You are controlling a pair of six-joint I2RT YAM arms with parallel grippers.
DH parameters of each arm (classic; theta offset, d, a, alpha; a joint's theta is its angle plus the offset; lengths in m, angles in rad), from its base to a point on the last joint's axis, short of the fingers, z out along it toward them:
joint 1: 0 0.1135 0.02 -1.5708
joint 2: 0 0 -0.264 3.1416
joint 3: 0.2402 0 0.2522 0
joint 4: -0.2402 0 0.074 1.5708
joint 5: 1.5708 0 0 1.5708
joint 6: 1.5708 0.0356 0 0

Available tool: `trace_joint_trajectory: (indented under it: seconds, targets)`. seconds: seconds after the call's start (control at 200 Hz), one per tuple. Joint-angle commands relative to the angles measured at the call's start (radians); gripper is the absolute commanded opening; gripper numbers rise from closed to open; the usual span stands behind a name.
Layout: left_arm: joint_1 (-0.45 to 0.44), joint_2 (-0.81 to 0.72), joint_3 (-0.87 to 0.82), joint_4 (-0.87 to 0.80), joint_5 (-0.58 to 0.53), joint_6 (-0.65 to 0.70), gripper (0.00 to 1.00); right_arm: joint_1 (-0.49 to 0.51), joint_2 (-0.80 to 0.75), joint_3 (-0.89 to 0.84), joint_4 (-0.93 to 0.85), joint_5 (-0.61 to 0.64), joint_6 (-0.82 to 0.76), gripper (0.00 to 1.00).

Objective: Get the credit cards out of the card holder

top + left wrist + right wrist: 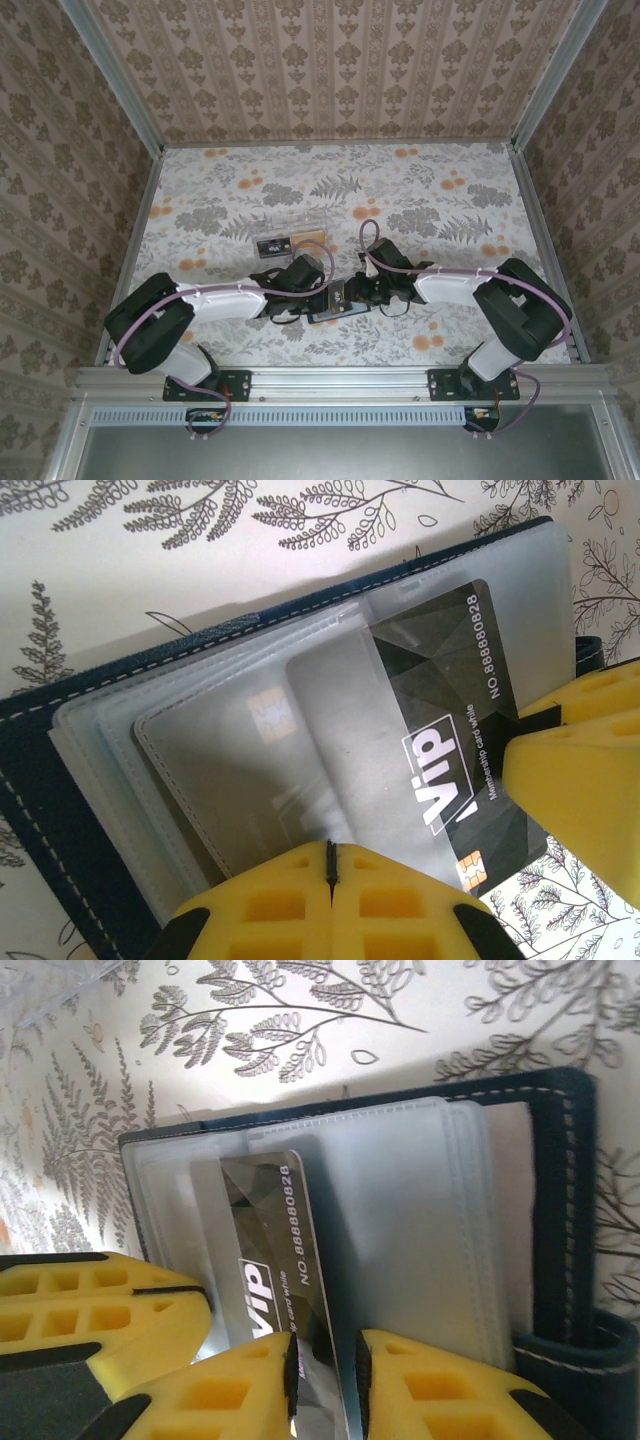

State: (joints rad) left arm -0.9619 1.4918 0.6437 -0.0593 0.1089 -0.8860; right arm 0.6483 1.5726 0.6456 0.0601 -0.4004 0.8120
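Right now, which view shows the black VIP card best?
Left wrist: the card faces the lens, logo and number readable. Right wrist shows it slanted, between the right gripper's open jaws. From above it is too small to tell.

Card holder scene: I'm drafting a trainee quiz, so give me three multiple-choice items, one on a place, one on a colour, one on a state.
1. The VIP card is: A in the card holder's sleeves; B under it; C apart from it.
2. Its face is: A white; B black; C red.
3. The right gripper is: A wide open; B shut empty; C closing on the VIP card.
A, clear sleeves overlap it; B, dark face with white lettering; C, the jaws are closing on its edge.
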Motion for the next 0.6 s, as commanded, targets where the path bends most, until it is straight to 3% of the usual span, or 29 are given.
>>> trace_joint_trajectory:
  seconds: [0.0, 0.265, 0.595]
  targets:
    - [-0.009, 0.024, -0.006, -0.034, 0.005, -0.002, 0.00, -0.005, 0.024, -0.011, 0.050, -0.062, 0.013, 0.24]
    - [-0.010, 0.018, 0.005, -0.057, -0.001, 0.005, 0.00, -0.013, -0.003, -0.018, 0.036, -0.056, 0.020, 0.00]
    - [-0.002, -0.022, 0.004, -0.097, -0.025, 0.018, 0.00, -0.096, -0.135, -0.059, -0.077, -0.028, -0.038, 0.00]
